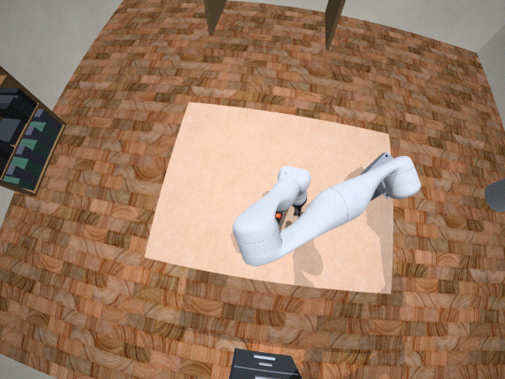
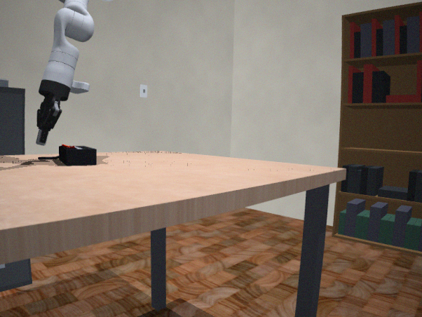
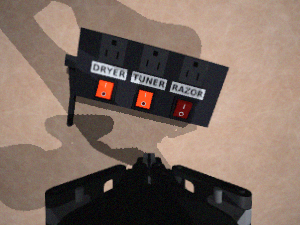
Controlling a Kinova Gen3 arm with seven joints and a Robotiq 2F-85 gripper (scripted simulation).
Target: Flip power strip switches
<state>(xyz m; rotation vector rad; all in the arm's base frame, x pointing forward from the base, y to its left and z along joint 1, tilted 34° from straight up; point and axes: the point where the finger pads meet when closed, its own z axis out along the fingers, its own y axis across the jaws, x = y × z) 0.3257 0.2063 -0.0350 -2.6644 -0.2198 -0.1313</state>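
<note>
The black power strip [image 3: 147, 79] lies flat on the table, right way up, with labels DRYER, TUNER and RAZOR. The DRYER switch [image 3: 104, 90] and the TUNER switch [image 3: 144, 99] glow bright orange. The RAZOR switch [image 3: 182, 108] is dark red. My gripper [image 3: 149, 160] is shut and empty, its fingertips hanging above the table just in front of the strip, near the TUNER switch. In the side view the gripper [image 2: 42, 137] hovers above and beside the strip [image 2: 77, 155]. From above, the arm hides most of the strip; one orange switch [image 1: 278, 215] shows.
The strip's black cord [image 3: 71, 101] runs off its left end along the table. The arm's base [image 1: 379, 178] is mounted at the table's right edge. A bookshelf [image 2: 382, 123] stands beyond the table, and a dark cabinet [image 2: 11, 120] behind the arm.
</note>
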